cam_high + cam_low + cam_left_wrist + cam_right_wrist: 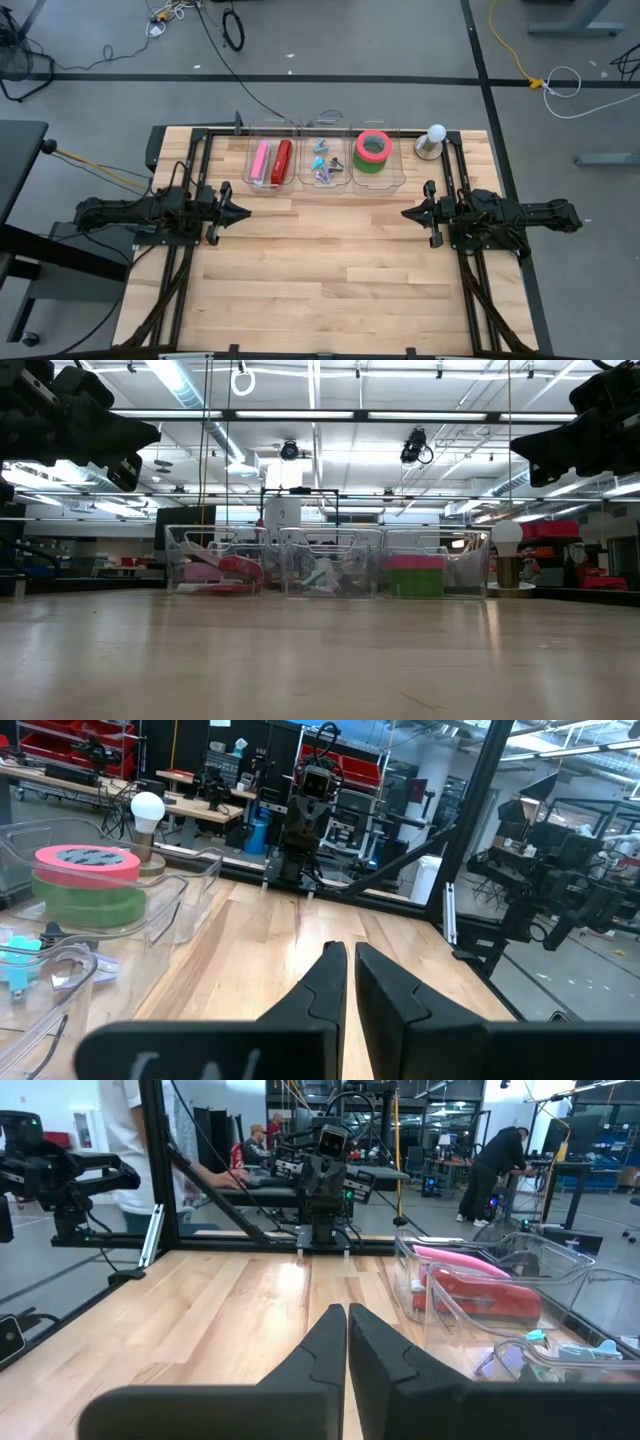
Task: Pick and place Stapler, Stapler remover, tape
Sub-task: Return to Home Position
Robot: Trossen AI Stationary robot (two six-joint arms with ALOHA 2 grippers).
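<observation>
Three clear bins stand in a row at the table's far edge. The left bin (270, 185) holds a pink stapler (261, 160) and a red stapler (283, 160), lying side by side. In the middle bin lie teal and purple stapler removers (325, 162). In the right bin a red tape roll (373, 144) lies flat on a green one (90, 905). My left gripper (247, 212) hovers shut at the table's left and points level toward the right. Facing it from the table's right, my right gripper (404, 212) is also shut. Neither touches anything.
A white bulb on a metal base (434, 141) stands at the far right, beside the tape bin. Black frame rails (470, 290) run along both sides of the table. Bare wood (325, 260) lies between the arms. People stand beyond the table (125, 1140).
</observation>
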